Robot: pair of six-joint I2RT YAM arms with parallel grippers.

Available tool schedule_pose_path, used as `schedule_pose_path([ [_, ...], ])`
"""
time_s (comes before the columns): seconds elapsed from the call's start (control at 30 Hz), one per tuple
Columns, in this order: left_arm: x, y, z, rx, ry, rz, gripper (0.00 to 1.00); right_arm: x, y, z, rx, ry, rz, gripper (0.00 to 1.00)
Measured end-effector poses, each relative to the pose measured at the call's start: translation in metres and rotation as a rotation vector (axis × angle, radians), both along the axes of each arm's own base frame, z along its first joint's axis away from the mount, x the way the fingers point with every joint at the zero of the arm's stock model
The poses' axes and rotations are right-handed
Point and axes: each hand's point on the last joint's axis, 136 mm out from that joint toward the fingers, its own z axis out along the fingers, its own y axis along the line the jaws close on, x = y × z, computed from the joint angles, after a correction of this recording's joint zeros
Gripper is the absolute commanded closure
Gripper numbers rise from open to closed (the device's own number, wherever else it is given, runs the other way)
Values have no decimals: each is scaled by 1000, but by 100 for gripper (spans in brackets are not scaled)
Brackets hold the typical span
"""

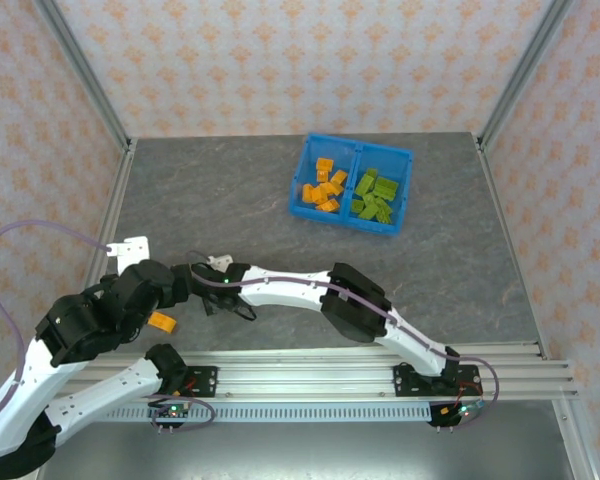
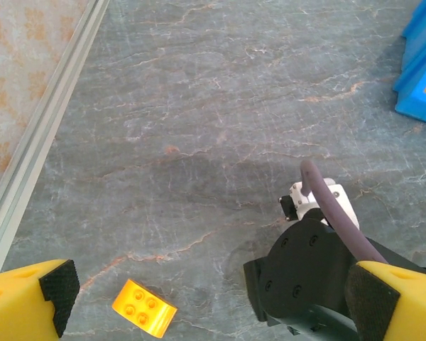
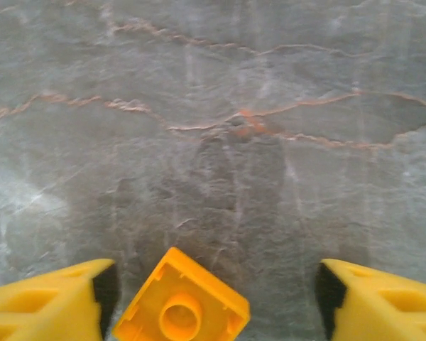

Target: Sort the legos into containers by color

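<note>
Left gripper [image 2: 213,298] jaws wide apart. One orange brick [image 2: 144,307] sits studs-up on the table [image 2: 199,106] between them, clear of both pads. Right of brick: black right arm [image 2: 305,284] and its purple cable [image 2: 334,206]. Far up-right of brick: blue bin [image 2: 419,71] corner, possibly something orange inside.

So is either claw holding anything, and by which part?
Nothing is held. The left gripper is open over an orange brick; the right gripper is open with another brick between its fingers, unclamped.

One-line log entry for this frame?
left hand: open, near studs-up orange brick | right hand: open, straddling upturned orange brick | bin: orange legos left, green legos right
</note>
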Motion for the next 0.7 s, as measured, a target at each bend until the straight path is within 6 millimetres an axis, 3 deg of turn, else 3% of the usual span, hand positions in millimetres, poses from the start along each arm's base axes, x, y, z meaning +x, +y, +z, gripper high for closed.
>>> schedule_pose_path([
  [0.4,2,-4,-7,-1,18,-8,0,5,-17,-2,-29,-24,-85,70],
  [0.57,6,-17,-9,-45,29,-30,0,2,-29,0,-4,-25,-119,72],
  [0.7,10,-33,-13,-90,37,-82,0,-1,-65,5,-39,-30,-140,72],
])
